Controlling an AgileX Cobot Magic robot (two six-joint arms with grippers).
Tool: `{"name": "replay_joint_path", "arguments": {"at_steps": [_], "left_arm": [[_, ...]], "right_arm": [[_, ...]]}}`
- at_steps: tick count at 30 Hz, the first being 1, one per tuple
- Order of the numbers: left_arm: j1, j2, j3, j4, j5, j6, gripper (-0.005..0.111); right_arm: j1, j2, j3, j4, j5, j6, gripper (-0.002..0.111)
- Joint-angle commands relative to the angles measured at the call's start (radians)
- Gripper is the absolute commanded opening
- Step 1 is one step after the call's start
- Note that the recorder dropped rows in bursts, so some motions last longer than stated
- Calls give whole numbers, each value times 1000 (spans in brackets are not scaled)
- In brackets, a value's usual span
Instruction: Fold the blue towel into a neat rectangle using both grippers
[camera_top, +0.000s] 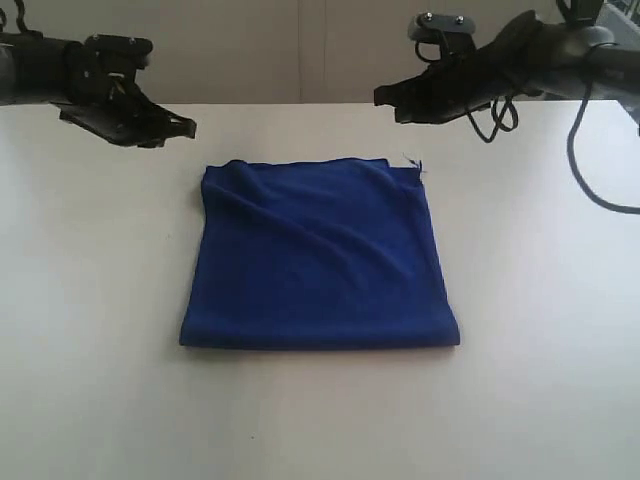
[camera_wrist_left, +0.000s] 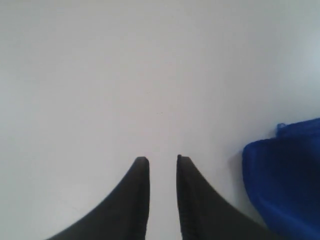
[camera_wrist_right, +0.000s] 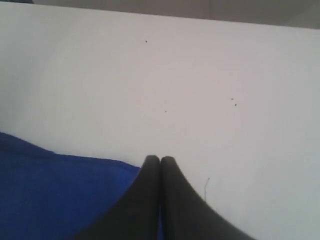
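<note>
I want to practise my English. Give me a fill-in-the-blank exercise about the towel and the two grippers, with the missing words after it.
1. The folded towel on the white table is ____ in colour.
2. The jaws of the right gripper are ____ (open or shut).
3. The jaws of the left gripper stand slightly apart and hold ____.
Missing words: blue; shut; nothing.

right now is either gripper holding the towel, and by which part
Nothing is held. The left gripper is open and empty, the right gripper shut on nothing; the blue towel lies free on the table.
</note>
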Motion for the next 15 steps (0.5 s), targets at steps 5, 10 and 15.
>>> {"name": "replay_joint_path", "arguments": {"at_steps": [5,10,15], "left_arm": [[-1,108,-138,-66,147,1,26],[-1,142,-245,-137,236,80,26],[-1,169,-285,-214,258,130,27]], "right_arm": [[-7,119,-112,-27,6,26,0],[-7,169,-155,-29,6,26,14],[-5,187,-155,-27,43,26,20]]}}
